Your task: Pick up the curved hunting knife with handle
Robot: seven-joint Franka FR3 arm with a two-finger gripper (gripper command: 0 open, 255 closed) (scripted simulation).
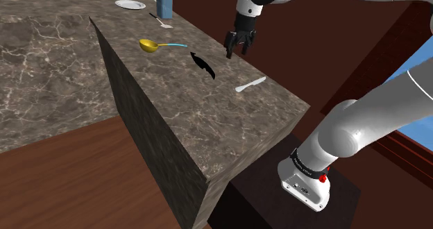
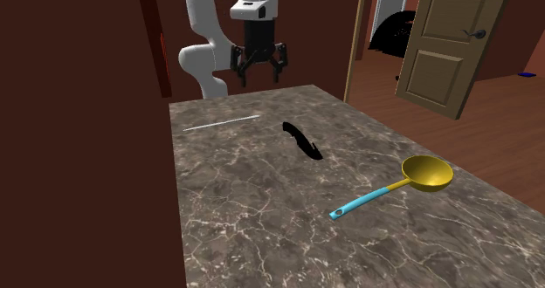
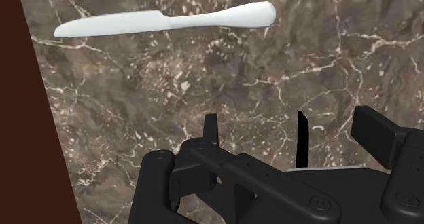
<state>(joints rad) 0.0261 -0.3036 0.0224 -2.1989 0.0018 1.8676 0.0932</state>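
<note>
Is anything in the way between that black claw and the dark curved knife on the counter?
Nothing visible does. The open gripper hangs above the marble counter, with bare stone between it and the black curved knife. The white table knife lies to one side, the yellow ladle beyond the curved knife.

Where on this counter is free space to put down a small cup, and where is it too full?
Free: the counter corner nearest the stand, past the white knife; also the strip between the black curved knife and that white knife. Crowded: the far end, where plate, blue bottle and small utensil sit close.
</note>
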